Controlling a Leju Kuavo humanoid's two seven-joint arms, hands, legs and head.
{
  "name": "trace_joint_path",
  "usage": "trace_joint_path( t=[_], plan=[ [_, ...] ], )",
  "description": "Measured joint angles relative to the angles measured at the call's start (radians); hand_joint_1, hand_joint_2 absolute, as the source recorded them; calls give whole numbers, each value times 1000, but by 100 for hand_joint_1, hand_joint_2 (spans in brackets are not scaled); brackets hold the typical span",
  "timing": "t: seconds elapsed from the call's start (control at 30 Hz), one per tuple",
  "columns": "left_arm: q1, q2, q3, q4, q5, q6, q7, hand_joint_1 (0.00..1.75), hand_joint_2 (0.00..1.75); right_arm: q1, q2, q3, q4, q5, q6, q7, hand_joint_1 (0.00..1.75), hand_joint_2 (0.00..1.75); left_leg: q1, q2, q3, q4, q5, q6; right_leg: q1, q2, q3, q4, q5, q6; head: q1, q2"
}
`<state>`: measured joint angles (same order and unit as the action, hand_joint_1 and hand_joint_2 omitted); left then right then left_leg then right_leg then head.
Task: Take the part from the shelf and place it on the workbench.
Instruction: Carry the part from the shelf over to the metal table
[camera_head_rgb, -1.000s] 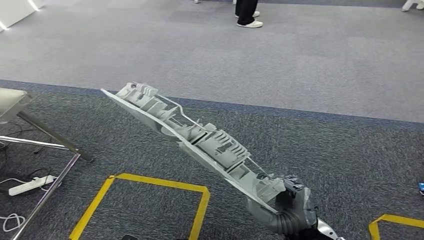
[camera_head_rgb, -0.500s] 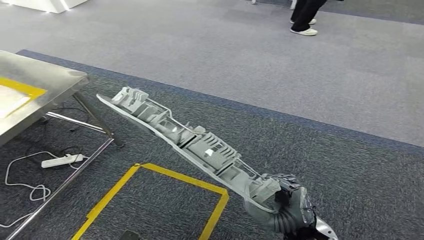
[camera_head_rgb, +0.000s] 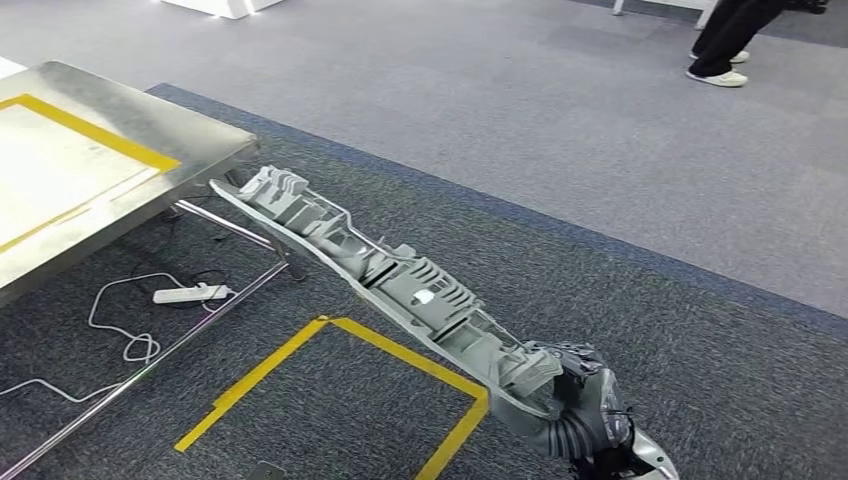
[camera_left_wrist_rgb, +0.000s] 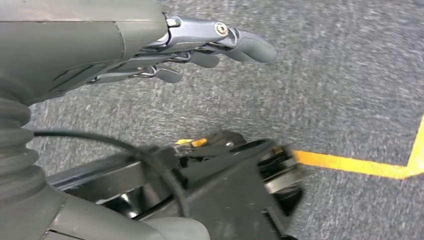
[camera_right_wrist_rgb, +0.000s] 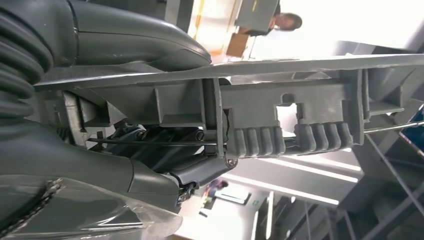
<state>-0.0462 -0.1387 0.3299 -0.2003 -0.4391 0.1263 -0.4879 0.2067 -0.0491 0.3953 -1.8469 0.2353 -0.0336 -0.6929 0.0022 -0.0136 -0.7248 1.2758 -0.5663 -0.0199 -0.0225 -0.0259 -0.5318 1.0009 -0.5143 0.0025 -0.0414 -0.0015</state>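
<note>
The part (camera_head_rgb: 370, 268) is a long grey ribbed plastic moulding. My right hand (camera_head_rgb: 575, 405) grips its near end at the bottom right of the head view, and it slants up and to the left over the carpet. Its far tip hangs near the corner of the steel workbench (camera_head_rgb: 110, 120) at the upper left. Close up in the right wrist view, the part (camera_right_wrist_rgb: 280, 115) lies clamped between thumb and fingers (camera_right_wrist_rgb: 165, 145). My left hand (camera_left_wrist_rgb: 165, 50) hangs over the carpet with its fingers spread and nothing in them.
A yellow taped square (camera_head_rgb: 340, 400) marks the dark carpet below the part. A white power strip (camera_head_rgb: 190, 293) and loose cables lie under the workbench. A person's legs (camera_head_rgb: 728, 40) stand far off at the upper right.
The whole view has swung left, bringing the workbench into the picture from the left and shifting the person's legs right. My right hand holds the part in the same pose.
</note>
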Motion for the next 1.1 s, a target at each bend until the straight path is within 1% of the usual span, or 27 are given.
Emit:
trace_joint_path(
  t=[0.03, 0.07, 0.1, 0.13, 0.17, 0.2, 0.23, 0.3, 0.33, 0.37, 0.4, 0.43, 0.5, 0.53, 0.57, 0.6, 0.67, 0.73, 0.8, 0.83, 0.9, 0.93, 0.97, 1.0, 1.03, 1.07, 1.1],
  plan=[
    [2, 0, 0, 0, 0, 0, 0, 0, 175, 0, 0, -1, 0, 2, 0, 0, 175, 175, 4, 4, -11, 17, 5, -3, 0, -14, 5, 0, -5, 1, 0, 0],
    [3, 0, 0, 0, 0, 0, 0, 0, 175, 1, 1, -1, 0, 4, -1, 0, 175, 175, 7, 8, -4, -1, 28, -5, 0, -27, 11, 0, -11, 3, 0, 0],
    [5, 0, 0, 0, -1, 1, 0, 0, 175, 1, 2, -2, 0, 6, -1, 0, 175, 175, 8, 18, 20, -54, 65, -4, 0, -40, 19, 0, -17, 7, 0, 0],
    [5, 0, 0, 0, -1, 1, 0, 0, 175, 1, 4, -2, 0, 9, -2, 0, 175, 175, 6, 41, 51, -118, 96, -1, 0, -52, 26, 0, -24, 12, 0, 0],
    [5, 0, 0, 0, -1, 2, 0, 0, 175, 1, 5, -2, 0, 11, -3, 0, 175, 175, 1, 65, 79, -177, 114, 5, 3, -63, 31, 0, -33, 18, 0, 0],
    [3, 0, 0, 0, -1, 2, 0, 0, 175, 1, 5, -3, 0, 12, -4, 0, 175, 175, -5, 84, 99, -214, 119, 13, 5, -74, 36, -1, -41, 25, 0, 0],
    [2, 0, 0, 0, -1, 3, 0, 0, 175, 1, 5, -3, 0, 12, -5, 0, 175, 175, -10, 94, 107, -231, 112, 23, 8, -85, 45, 0, -46, 33, 0, 0],
    [2, 0, 0, 0, -2, 4, 0, 0, 175, 0, 5, -3, 0, 14, -6, 0, 175, 175, -10, 73, 115, -238, 99, 40, 7, -99, 68, 1, -50, 46, 1, 0],
    [2, 0, 0, 0, -1, 5, 0, 0, 175, -1, 5, -3, 0, 16, -6, 0, 175, 175, -8, 59, 123, -242, 96, 48, 3, -88, 74, 12, -55, 51, 3, 0],
    [2, 1, 0, 0, -1, 5, 0, 0, 175, -3, 6, -3, 0, 16, -6, 0, 175, 175, -7, 46, 133, -245, 93, 54, 0, -65, 63, 36, -65, 55, 4, 0],
    [0, 1, 0, 0, -1, 5, 0, 0, 175, -3, 6, -3, 0, 17, -6, 0, 175, 175, -5, 32, 143, -248, 91, 59, -2, -37, 36, 82, -82, 56, 7, 0],
    [-2, 0, 0, 0, -2, 6, 0, 0, 175, -3, 6, -3, 0, 17, -7, -1, 175, 175, -4, 20, 149, -250, 88, 64, -3, -8, -5, 143, -104, 57, 10, 0],
    [-5, 0, 0, 0, -2, 6, 0, 0, 175, -1, 6, -3, 0, 19, -8, -1, 175, 175, -4, -10, 157, -250, 78, 69, -2, 18, -102, 261, -147, 57, 12, 0],
    [-4, -1, 0, 0, -3, 6, 0, 0, 175, 0, 6, -3, 0, 21, -9, -1, 175, 175, -4, -25, 165, -250, 71, 70, -2, 22, -137, 285, -153, 57, 12, 0],
    [-2, -1, 0, 0, -3, 6, 0, 0, 175, 2, 6, -3, 1, 24, -10, 0, 175, 175, -4, -41, 175, -250, 64, 69, -2, 24, -155, 277, -140, 57, 12, 0],
    [0, -1, 0, 0, -3, 6, 1, 0, 175, 3, 6, -3, 1, 26, -11, 0, 175, 175, -3, -57, 187, -250, 55, 68, -2, 28, -158, 239, -107, 56, 12, 0],
    [2, -2, 0, 0, -4, 6, 1, 0, 175, 4, 5, -3, 1, 31, -14, 0, 175, 175, -3, -85, 208, -247, 36, 61, -2, 55, -141, 119, -5, 51, 13, 0],
    [1, -3, 0, 0, -4, 6, 2, 0, 175, 5, 6, -2, 2, 35, -19, -1, 175, 175, -2, -109, 221, -244, 19, 49, 0, 79, -122, 49, 51, 42, 15, 0],
    [3, -3, 0, 0, -5, 6, 3, 0, 175, 4, 6, -2, 2, 37, -23, 0, 175, 175, -2, -123, 228, -243, 11, 38, 2, 70, -104, 39, 48, 26, 16, 0],
    [4, -2, 0, 0, -6, 6, 4, 0, 175, 4, 6, -3, 2, 39, -25, 1, 175, 175, -2, -114, 230, -236, 10, 34, 2, 61, -95, 34, 50, 20, 16, 0],
    [1, -1, 0, 0, -9, 6, 4, 0, 175, 3, 7, -3, 2, 40, -29, 0, 175, 175, -4, -64, 199, -175, 8, 24, 0, 41, -73, 25, 41, 9, 12, 0],
    [-1, -1, 0, 0, -10, 6, 4, 0, 175, 4, 7, -3, 2, 41, -31, 0, 175, 175, -5, -33, 164, -120, -2, 18, 1, 29, -62, 22, 33, 6, 10, 0],
    [-3, -1, 0, 0, -11, 6, 4, 0, 175, 4, 8, -3, 2, 41, -34, 0, 175, 175, -4, -11, 122, -61, -21, 13, 1, 17, -52, 21, 23, 4, 8, 0],
    [-3, -1, 0, 0, -12, 6, 4, 0, 175, 4, 8, -4, 2, 41, -36, 0, 175, 175, -3, -1, 83, -15, -46, 10, 1, 6, -40, 21, 12, 3, 8, 0],
    [-1, -1, 0, 0, -12, 6, 4, 0, 175, 5, 8, -4, 2, 42, -38, 0, 175, 175, -2, 3, 55, 9, -64, 9, 1, -5, -27, 21, 1, 3, 8, 0],
    [2, -1, 0, 0, -13, 5, 4, 0, 175, 6, 8, -3, 2, 43, -39, 0, 175, 175, -3, 6, 41, 2, -65, 11, 2, -15, -11, 21, -12, 3, 8, 0],
    [4, -1, 0, 0, -14, 4, 4, 0, 175, 6, 8, -2, 2, 45, -40, 0, 175, 175, -4, 11, 39, -30, -43, 16, 3, -26, 6, 21, -25, 5, 8, 0]
  ],
)
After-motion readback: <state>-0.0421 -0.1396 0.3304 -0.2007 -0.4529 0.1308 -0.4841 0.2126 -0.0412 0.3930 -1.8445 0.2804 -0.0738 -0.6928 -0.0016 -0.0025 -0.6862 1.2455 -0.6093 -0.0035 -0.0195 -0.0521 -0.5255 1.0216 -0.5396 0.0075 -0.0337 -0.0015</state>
